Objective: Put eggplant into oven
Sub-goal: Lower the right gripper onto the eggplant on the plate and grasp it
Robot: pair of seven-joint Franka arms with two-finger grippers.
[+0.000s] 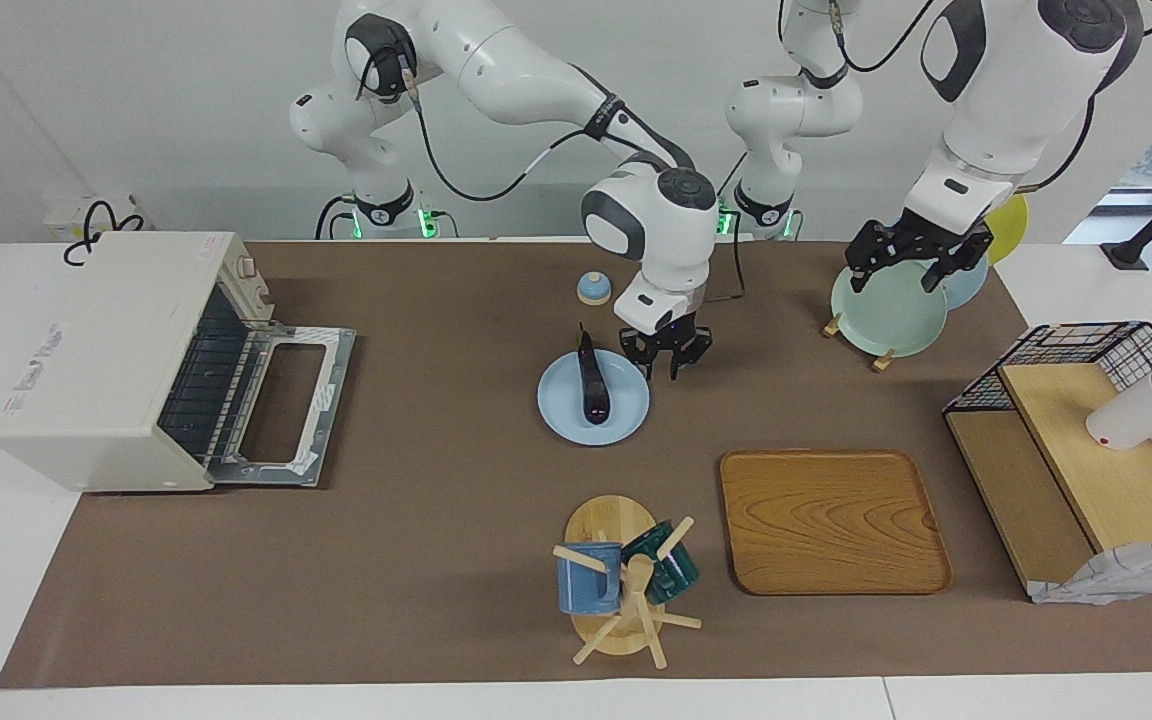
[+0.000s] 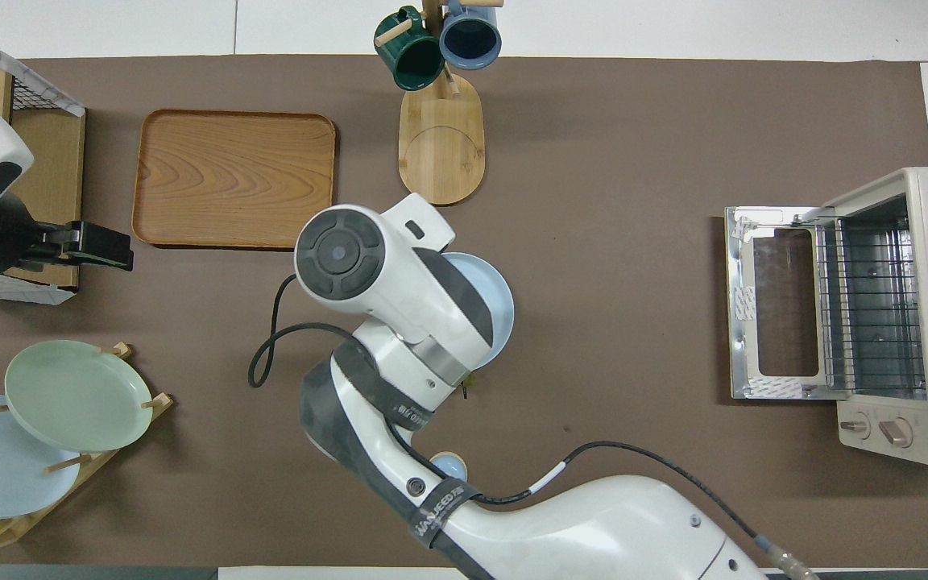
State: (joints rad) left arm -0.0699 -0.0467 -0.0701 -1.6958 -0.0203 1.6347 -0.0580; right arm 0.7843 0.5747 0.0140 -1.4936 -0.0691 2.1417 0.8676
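Observation:
The eggplant [image 1: 592, 384] is dark purple and lies lengthwise on a light blue plate [image 1: 626, 412] at mid-table. My right gripper [image 1: 664, 360] hangs open and empty just beside the plate, toward the left arm's end, apart from the eggplant. In the overhead view the right arm covers the eggplant and only part of the plate [image 2: 490, 300] shows. The cream-white oven [image 1: 101, 350] stands at the right arm's end, its door [image 1: 281, 405] folded down flat and its wire rack showing [image 2: 871, 302]. My left gripper [image 1: 911, 262] waits open near the wire shelf.
A wooden tray [image 1: 831, 520] and a mug tree [image 1: 624, 585] with a blue and a green mug stand farther from the robots than the plate. A plate rack [image 1: 886, 312], a wire shelf [image 1: 1076, 440] with a white cup, and a small blue dome [image 1: 593, 288] are there too.

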